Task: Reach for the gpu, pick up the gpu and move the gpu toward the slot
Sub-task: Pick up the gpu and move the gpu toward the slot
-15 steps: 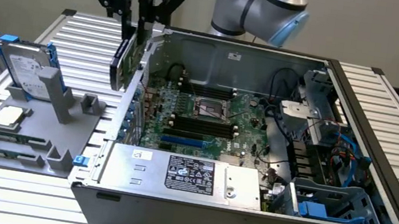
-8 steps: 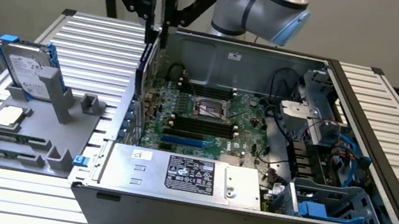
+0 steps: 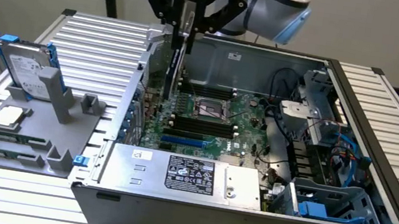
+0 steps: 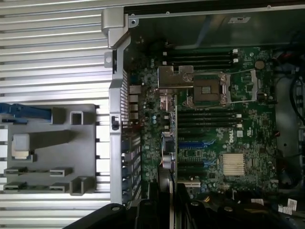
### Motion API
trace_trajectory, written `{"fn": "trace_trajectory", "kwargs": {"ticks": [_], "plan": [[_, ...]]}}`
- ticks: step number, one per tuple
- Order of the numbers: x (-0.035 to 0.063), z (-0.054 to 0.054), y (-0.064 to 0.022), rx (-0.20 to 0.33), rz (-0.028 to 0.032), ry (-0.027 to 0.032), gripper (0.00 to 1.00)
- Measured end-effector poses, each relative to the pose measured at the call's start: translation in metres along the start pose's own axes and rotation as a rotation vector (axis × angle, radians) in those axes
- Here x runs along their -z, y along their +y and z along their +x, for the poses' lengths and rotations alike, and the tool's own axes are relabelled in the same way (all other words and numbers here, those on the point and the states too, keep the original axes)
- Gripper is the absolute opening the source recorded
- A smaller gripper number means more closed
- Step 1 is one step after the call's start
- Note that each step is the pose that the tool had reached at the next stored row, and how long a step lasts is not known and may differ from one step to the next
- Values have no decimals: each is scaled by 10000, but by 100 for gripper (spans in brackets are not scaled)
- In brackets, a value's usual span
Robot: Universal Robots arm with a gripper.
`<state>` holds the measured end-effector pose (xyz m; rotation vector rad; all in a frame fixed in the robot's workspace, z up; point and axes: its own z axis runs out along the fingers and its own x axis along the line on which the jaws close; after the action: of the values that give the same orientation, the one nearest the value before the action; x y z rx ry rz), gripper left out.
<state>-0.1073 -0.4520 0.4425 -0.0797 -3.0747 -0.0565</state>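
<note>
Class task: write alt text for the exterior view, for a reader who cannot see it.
A robot arm's end effector holds the gpu upright on its edge above the motherboard of an open computer case. On the exterior view's left, a grey tray holds a hard drive with blue rails.

The gripper point(image 3: 183, 26) held the gpu point(image 3: 177, 65) on edge above the open computer case point(image 3: 247, 222), close beside its rear wall point(image 3: 144, 76). Open room lay over the motherboard point(image 3: 206, 121); cables point(image 3: 277, 139) and drive cages point(image 3: 326, 201) crowded the exterior view's right.

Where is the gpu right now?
In the exterior view, the gpu hangs edge-on from the gripper, above the motherboard near the case's left wall.
</note>
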Motion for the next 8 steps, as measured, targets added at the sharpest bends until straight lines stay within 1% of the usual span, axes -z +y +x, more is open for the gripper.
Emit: {"fn": "trace_trajectory", "kwargs": {"ticks": [8], "plan": [[-21,-365,45,0,0,1,26]]}}
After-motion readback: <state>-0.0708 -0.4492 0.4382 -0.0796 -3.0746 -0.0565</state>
